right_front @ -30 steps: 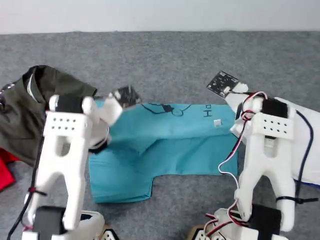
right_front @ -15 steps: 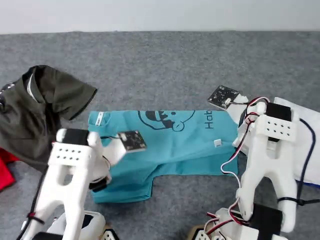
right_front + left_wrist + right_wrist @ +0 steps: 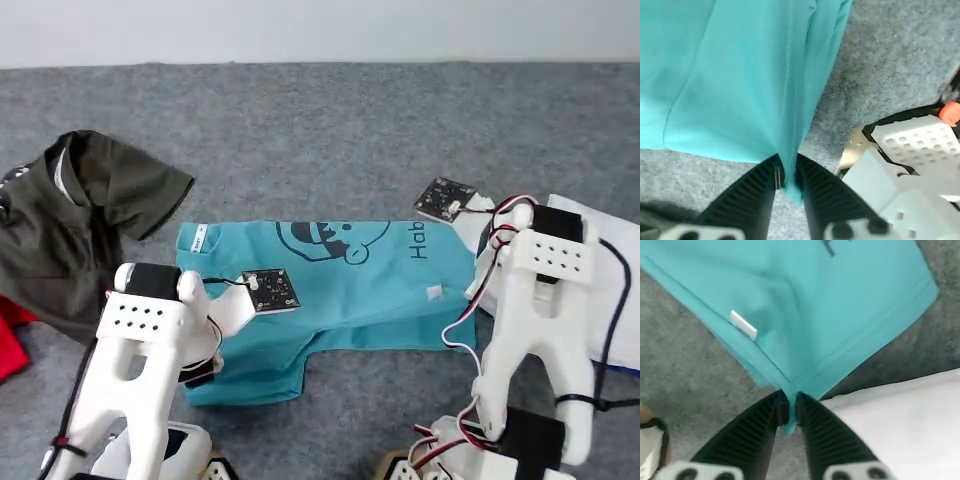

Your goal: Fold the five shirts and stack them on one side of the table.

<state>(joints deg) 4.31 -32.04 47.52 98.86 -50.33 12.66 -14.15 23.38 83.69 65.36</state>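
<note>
Left arm (image 3: 140,340) drawn back toward lower left of high view; teal T-shirt (image 3: 340,290) now spread flat at centre.
Left gripper (image 3: 786,176) is clamped on the shirt's lower-left corner, right gripper (image 3: 788,410) on its right hem corner, jaws closed on cloth. Fabric judged light, limp and crease-prone; hold at stitched corners, as here, and keep it taut between arms.

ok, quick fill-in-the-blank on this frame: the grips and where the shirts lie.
1. The left gripper is ____ on the teal shirt.
2. The right gripper holds the same shirt; the white shirt lies under the ____ arm.
3. The dark olive shirt lies beside the ____ arm.
Missing: shut; right; left.
</note>
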